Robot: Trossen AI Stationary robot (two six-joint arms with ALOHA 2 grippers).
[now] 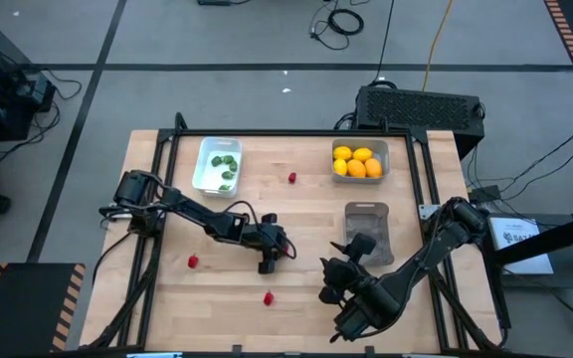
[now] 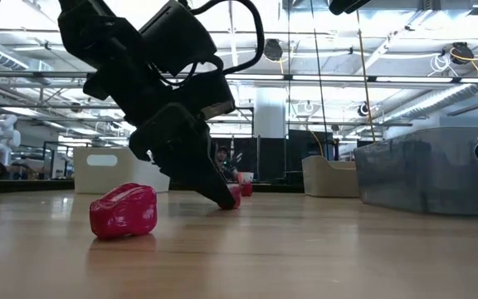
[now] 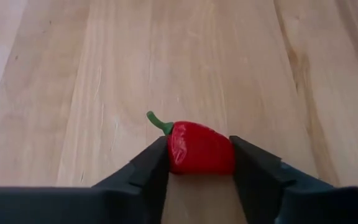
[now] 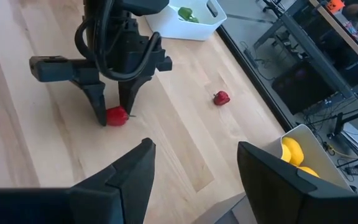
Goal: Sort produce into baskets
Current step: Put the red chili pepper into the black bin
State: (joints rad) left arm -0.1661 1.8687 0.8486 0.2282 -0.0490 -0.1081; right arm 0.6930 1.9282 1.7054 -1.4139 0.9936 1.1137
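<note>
Down on the pale wooden tabletop (image 1: 227,288), seen from above, the left gripper (image 1: 267,263) is lowered near the middle of the table, its dark fingers set around a small red toy pepper with a green stem (image 1: 288,252). Three more small red pieces lie loose: one (image 1: 193,262) towards the left, one (image 1: 269,297) near the front edge, one (image 1: 292,178) farther back between the trays. At the back left sits the white shallow plastic tray (image 1: 207,174) with green leafy pieces (image 1: 226,165) in it; at the back right the pale grey tray (image 1: 380,154) holds the yellow-orange lemon-like fruits (image 1: 356,162). The narrower dark grey tray (image 1: 376,249) stands empty just in front of that one, and the right gripper (image 1: 334,281) hangs beside it, over the front right part of the table.

From table height, the left gripper (image 2: 226,199) comes down at a slant with its tip on the wood, against the pepper (image 2: 236,195). A nearer red piece (image 2: 124,210) lies apart from it, and the dark grey tray (image 2: 430,170) rises at the right.

The left wrist camera shows it plainly: the two dark fingers (image 3: 151,168) press on either side of the red pepper (image 3: 199,148), which rests on the wood, its stem pointing away.

From the right wrist camera, the right gripper's own fingers (image 4: 132,171) stand wide apart with nothing between them. Beyond them the left gripper (image 4: 114,114) straddles the pepper (image 4: 117,116), another red piece (image 4: 221,97) lies farther off, and the white tray (image 4: 194,26) and the lemons (image 4: 291,151) show at the far edges.
</note>
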